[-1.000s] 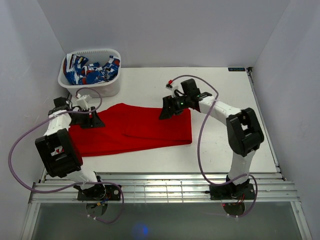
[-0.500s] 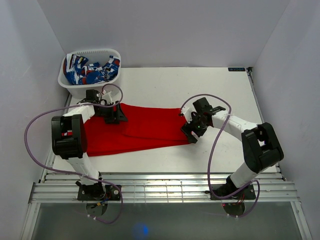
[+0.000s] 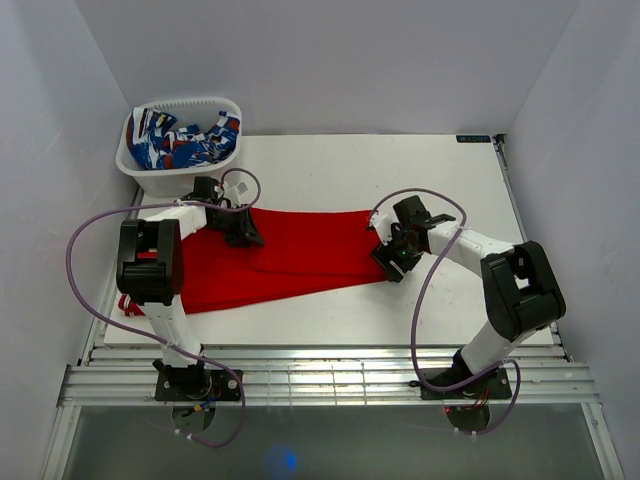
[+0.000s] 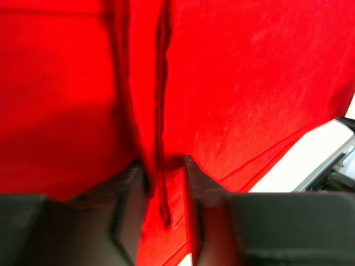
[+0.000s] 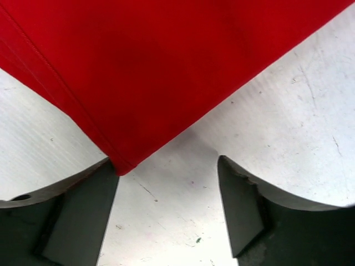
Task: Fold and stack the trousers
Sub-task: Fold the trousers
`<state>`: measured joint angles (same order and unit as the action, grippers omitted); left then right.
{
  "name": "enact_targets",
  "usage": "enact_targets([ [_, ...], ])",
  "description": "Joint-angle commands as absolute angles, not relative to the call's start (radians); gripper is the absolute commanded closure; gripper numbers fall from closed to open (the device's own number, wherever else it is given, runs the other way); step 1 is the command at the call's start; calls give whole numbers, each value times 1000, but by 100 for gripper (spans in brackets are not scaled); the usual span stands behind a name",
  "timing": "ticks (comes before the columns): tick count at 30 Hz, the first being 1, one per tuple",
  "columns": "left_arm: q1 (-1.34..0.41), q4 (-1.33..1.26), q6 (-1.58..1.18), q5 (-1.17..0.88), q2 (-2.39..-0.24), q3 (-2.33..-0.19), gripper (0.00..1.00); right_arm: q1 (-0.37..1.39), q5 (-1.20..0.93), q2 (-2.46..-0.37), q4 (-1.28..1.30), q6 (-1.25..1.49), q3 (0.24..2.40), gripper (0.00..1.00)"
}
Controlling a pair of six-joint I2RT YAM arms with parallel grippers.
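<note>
1. Trousers [image 3: 290,255]: lying flat mid-bench [image 3: 450,190], running 9 to 3 o'clock.
2. Left claw [image 3: 245,232]: over the middle of the trousers, closing on a raised ridge of red fabric.
3. Right claw [image 3: 393,262]: jaws apart, at the trousers' 4 o'clock corner. Corner just beside one finger, bare bench between.

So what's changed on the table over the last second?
The left gripper slid right over the middle of the trousers and is now closing on a fold there. The right gripper swung from the trousers' far edge to their near right corner, open over it. The trousers stayed spread out; the basket didn't move.
</note>
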<state>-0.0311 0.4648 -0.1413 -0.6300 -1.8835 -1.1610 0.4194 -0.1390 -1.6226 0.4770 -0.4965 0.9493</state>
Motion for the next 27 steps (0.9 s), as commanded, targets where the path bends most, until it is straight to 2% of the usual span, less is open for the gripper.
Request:
enact_targets([
  [1,-31,514,-176,-672,-1873,-1207,62,390,-100,-1629,428,-466,943,27],
  [3,-31,552,-183,-689,-1867,-1219,70,376,-98,-1628,416,-448,943,30],
  [7,-31,610,-202,-747,-1836,-1226,100,364,-74,-1615,393,-425,930,37],
  [13,-29,666,-273,-951,-1786,-1145,100,353,-58,-1603,385,-402,907,40],
  [16,-29,657,-295,-992,-1758,-1092,100,341,-55,-1595,384,-396,904,35],
  [20,-29,635,-295,-947,-1737,-982,100,315,-63,-1583,374,-394,902,39],
  [21,-29,627,-290,-930,-1738,-973,100,307,-66,-1583,376,-394,905,46],
  [24,-17,614,-252,-836,-1750,-992,99,296,-72,-1586,382,-403,913,55],
  [27,-2,566,-235,-782,-1740,-1032,95,282,-133,-1582,400,-414,917,52],
])
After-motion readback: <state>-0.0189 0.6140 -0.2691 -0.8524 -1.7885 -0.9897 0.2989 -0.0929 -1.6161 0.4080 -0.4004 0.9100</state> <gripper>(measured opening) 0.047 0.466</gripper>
